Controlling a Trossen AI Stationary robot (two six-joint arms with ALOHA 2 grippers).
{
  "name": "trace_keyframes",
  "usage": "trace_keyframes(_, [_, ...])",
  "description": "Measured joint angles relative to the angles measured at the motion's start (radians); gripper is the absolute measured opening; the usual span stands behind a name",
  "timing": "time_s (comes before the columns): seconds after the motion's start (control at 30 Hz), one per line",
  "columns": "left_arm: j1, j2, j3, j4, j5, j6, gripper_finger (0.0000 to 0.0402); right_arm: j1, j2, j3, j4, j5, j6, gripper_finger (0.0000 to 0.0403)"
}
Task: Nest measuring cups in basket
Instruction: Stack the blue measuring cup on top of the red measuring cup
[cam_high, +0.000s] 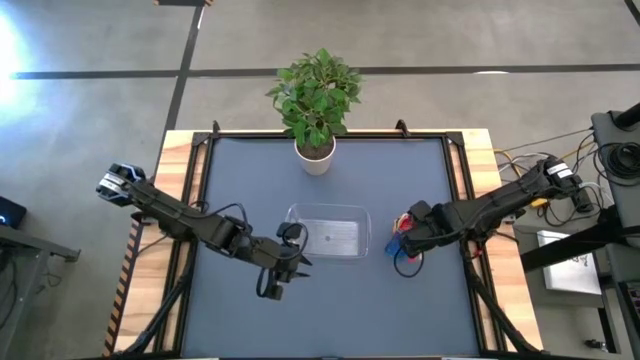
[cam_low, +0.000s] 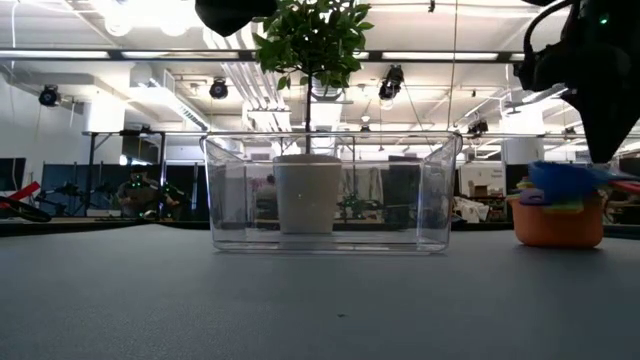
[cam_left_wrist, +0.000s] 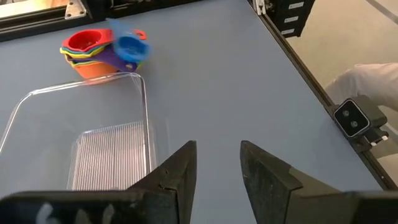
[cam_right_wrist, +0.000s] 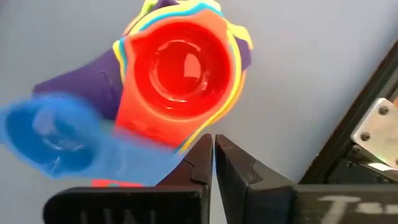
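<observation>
1. High view: the clear basket lies mid-table in front of the plant pot. The left gripper hangs just off the basket's near left corner. The right gripper sits over the measuring cups, which are outside the basket, to its right.
2. Low view: the cups stand stacked on the table right of the basket, which looks empty; a blue cup tops the stack.
3. Left wrist view: the left gripper has its fingers parted, holding nothing, beside the basket.
4. Right wrist view: the right gripper has its fingers pressed together at the stack's edge; whether they pinch a handle is unclear. The blue cup is blurred, the red cup uppermost.
</observation>
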Motion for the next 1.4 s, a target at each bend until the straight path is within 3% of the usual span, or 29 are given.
trace_keyframes(0.17, [0.000, 0.000, 0.000, -0.002, 0.000, 0.000, 0.0105, 0.000, 0.000, 0.000, 0.028, 0.026, -0.019, 0.0009])
trace_keyframes(0.33, [0.000, 0.000, 0.000, -0.004, 0.000, 0.000, 0.0105, 0.032, 0.000, 0.000, 0.164, 0.027, -0.148, 0.0009])
trace_keyframes(0.5, [0.000, 0.000, 0.000, -0.013, 0.000, -0.004, 0.0105, 0.137, 0.003, 0.000, 0.370, 0.028, -0.289, 0.0009])
trace_keyframes(0.7, [0.000, 0.000, 0.000, -0.013, 0.001, -0.007, 0.0105, 0.275, 0.008, 0.000, 0.415, 0.027, -0.254, 0.0015])
trace_keyframes(0.87, [0.000, -0.001, 0.000, -0.008, 0.001, -0.007, 0.0105, 0.334, 0.073, 0.000, 0.504, 0.025, -0.246, 0.0057])
trace_keyframes(1.17, [0.000, -0.001, 0.000, -0.003, 0.001, -0.018, 0.0105, 0.340, 0.318, 0.064, 0.529, -0.009, -0.452, 0.0170])
trace_keyframes(1.4, [0.000, -0.001, 0.000, -0.005, 0.000, -0.027, 0.0105, 0.338, 0.487, 0.190, 0.388, -0.001, -0.519, 0.0185])
